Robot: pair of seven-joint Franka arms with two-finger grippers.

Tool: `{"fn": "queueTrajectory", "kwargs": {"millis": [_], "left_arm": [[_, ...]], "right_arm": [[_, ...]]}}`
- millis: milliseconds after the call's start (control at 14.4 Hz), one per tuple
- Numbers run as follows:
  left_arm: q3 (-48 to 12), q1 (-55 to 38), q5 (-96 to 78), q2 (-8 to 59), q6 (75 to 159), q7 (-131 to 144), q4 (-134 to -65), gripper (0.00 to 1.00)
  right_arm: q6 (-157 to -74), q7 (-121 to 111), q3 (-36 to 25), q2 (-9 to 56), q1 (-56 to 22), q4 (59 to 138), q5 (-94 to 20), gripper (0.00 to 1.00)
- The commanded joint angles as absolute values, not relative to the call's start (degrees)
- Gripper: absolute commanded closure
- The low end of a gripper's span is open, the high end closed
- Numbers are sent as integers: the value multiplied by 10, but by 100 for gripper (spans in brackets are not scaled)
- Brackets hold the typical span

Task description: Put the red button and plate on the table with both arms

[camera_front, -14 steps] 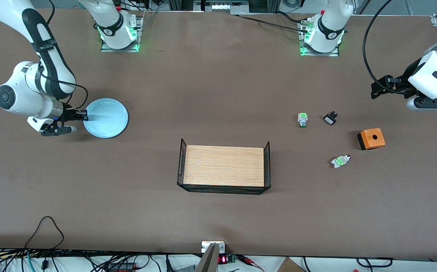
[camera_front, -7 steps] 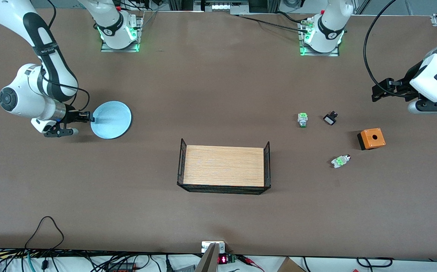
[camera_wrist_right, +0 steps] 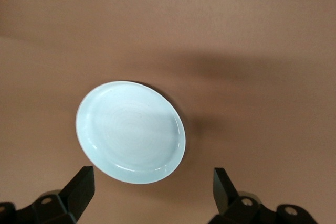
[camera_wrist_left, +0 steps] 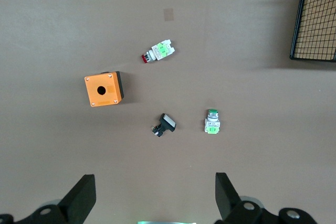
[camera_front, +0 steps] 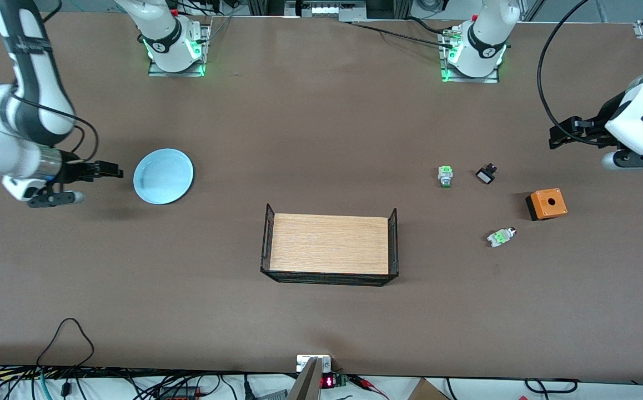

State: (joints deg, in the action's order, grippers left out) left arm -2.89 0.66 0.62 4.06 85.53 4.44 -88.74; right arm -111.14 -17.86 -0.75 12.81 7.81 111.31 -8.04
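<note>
The pale blue plate (camera_front: 163, 175) lies flat on the brown table (camera_front: 310, 128) toward the right arm's end; it also shows in the right wrist view (camera_wrist_right: 130, 131). My right gripper (camera_front: 111, 169) is open and empty, beside the plate and clear of its rim. The red button (camera_front: 501, 236) lies on its side on the table toward the left arm's end, its dark red cap showing in the left wrist view (camera_wrist_left: 157, 52). My left gripper (camera_front: 557, 137) is open and empty, up over the table's end, apart from the switches.
A green-capped switch (camera_front: 445, 176), a small black-and-white switch (camera_front: 486, 175) and an orange box with a hole (camera_front: 546, 203) lie near the red button. A light-wood shelf with black wire ends (camera_front: 330, 244) stands mid-table.
My right gripper has let go of the plate's rim, opened and drawn back from it. The plate now rests flat on the table. My left gripper barely moved.
</note>
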Motion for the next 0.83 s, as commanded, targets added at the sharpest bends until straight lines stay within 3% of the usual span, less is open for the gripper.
{"fn": "queueTrajectory", "kwargs": {"millis": [0,625,764], "left_arm": [[-27,27,-2,47,846,40,-867,0],[-40,24,7,40,870,40,-880,0],[-40,29,8,24,939,40,-919,0]], "right_arm": [[-1057,-167,-4,135,81,1050,-80,0],[-947,-50,-4,127,26,896,2,0],[-925,-46,-4,119,19,865,6,0]]}}
